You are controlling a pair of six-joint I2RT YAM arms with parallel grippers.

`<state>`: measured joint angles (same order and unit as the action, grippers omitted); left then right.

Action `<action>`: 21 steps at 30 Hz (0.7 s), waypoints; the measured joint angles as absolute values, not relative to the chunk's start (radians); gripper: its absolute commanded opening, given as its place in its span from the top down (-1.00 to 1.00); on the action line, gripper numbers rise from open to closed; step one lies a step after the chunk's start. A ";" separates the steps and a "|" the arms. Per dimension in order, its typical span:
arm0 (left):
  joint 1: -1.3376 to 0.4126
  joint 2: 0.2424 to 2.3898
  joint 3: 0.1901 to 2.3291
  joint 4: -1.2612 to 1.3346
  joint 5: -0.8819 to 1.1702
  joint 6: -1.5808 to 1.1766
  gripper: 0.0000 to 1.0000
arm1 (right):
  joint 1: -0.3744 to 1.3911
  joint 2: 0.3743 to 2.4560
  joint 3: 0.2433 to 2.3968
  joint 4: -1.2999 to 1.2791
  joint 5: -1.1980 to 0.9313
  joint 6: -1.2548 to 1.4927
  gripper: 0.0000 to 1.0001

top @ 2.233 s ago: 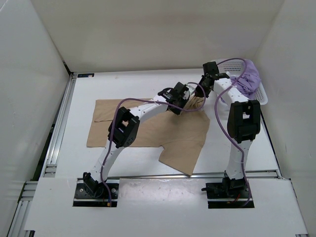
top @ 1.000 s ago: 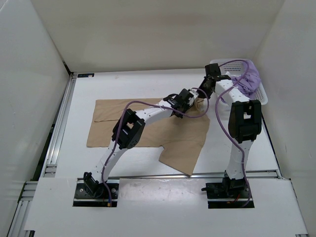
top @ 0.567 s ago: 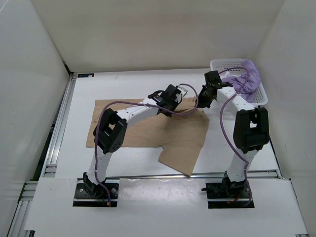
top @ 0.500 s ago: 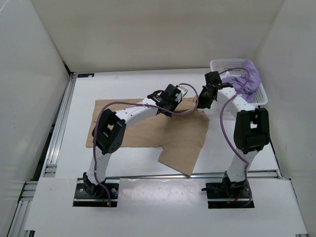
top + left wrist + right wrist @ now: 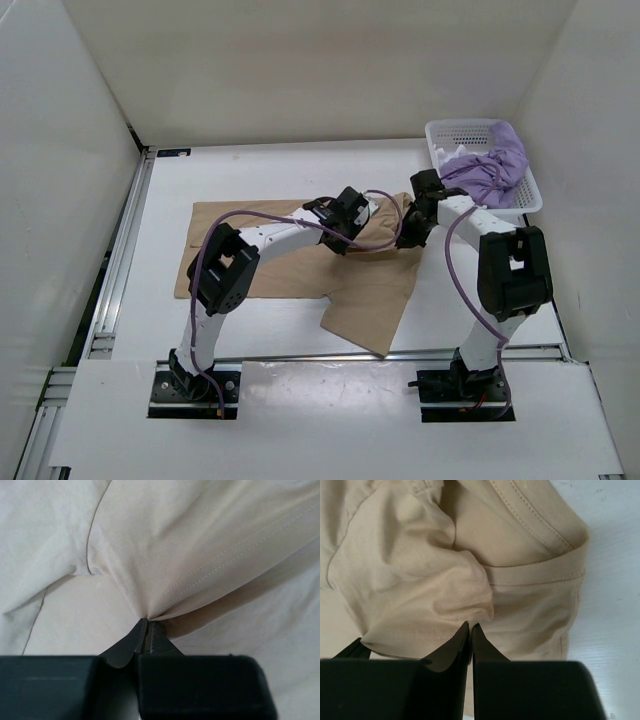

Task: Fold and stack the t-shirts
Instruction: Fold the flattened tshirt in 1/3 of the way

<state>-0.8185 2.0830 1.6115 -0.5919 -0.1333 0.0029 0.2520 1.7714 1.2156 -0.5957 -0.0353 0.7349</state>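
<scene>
The tan t-shirt (image 5: 300, 260) lies spread on the table, its far right edge folded over toward the near side. My left gripper (image 5: 342, 240) is shut on a pinch of that tan cloth (image 5: 165, 570), whose creases run into the fingertips. My right gripper (image 5: 409, 238) is beside it at the shirt's right edge, jaws all but together on a bunched fold with a stitched hem (image 5: 470, 595). The lavender t-shirt (image 5: 497, 163) is heaped in the basket, with a bit of white cloth (image 5: 452, 152) showing beside it.
The white perforated basket (image 5: 531, 200) stands at the far right corner, close to the right arm's elbow. White walls enclose the table on three sides. A metal rail (image 5: 120, 250) runs along the left edge.
Both grippers have come from the shirt's far edge toward the near side, the right one also lower, carrying the tan cloth over itself. The right arm has swung away from the basket.
</scene>
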 measured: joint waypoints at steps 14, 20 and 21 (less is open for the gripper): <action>-0.818 2.080 1.596 -0.661 -0.094 0.003 -0.50 | 0.258 1.695 1.136 -0.598 0.057 0.738 0.20; -0.749 1.946 1.576 -0.736 -0.065 0.001 -0.53 | 0.259 1.673 1.139 -0.584 0.058 0.699 0.20; -0.711 1.898 1.562 -0.743 -0.067 0.001 -0.53 | 0.260 1.676 1.139 -0.580 0.049 0.693 0.20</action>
